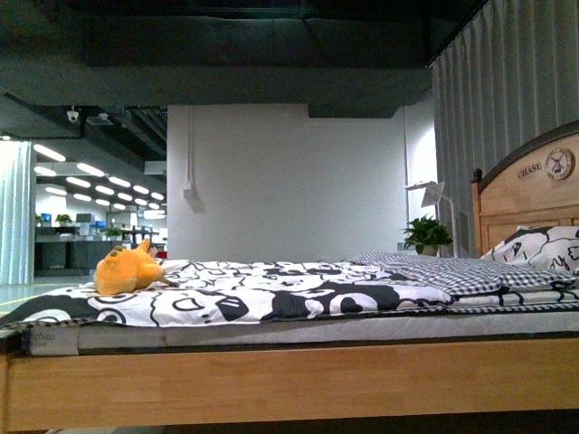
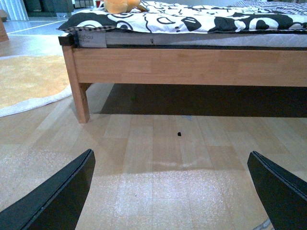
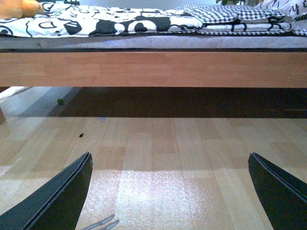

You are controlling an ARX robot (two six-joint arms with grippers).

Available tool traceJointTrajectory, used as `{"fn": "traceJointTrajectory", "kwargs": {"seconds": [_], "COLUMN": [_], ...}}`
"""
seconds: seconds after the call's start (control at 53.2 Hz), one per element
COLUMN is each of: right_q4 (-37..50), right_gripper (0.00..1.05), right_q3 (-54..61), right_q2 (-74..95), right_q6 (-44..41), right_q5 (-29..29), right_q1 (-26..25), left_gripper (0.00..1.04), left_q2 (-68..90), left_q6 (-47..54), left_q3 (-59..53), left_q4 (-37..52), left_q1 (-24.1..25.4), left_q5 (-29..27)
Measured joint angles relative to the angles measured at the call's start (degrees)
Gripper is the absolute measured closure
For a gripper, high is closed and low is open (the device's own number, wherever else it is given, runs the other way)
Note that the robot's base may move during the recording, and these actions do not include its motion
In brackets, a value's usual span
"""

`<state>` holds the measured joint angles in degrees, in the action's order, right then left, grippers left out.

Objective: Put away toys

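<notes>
Orange-yellow plush toy [image 1: 128,268] lies on black-and-white cartoon duvet [image 1: 271,298], near foot-end corner of bed, far left in front view. Seems slumped on its side; face hard to make out. Duvet covers mattress on wooden bed frame [image 1: 289,380]. Checked blanket [image 1: 434,271] toward headboard [image 1: 534,194], well apart from toy. Left gripper [image 2: 170,158] low over wood floor [image 2: 153,139], fingers spread wide, grasping nothing. Right gripper [image 3: 169,158] likewise splayed, empty. Both face bed side, well apart from toy. Yellow rug [image 2: 29,81] near bed leg.
</notes>
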<state>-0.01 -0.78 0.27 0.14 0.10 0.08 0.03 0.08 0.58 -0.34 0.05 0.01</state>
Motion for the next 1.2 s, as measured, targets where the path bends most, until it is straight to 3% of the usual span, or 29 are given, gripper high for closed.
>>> {"fn": "traceJointTrajectory", "kwargs": {"seconds": [1.203], "right_q4": [0.00], "right_gripper": [0.07], "right_q3": [0.00], "right_q2": [0.00], "right_q6": [0.00], "right_q5": [-0.11], "right_q1": [0.00], "left_gripper": [0.06], "left_q2": [0.00], "left_q6": [0.00], "left_q3": [0.02], "left_q4": [0.00], "left_q1": [0.00], "left_q5": [0.00]}}
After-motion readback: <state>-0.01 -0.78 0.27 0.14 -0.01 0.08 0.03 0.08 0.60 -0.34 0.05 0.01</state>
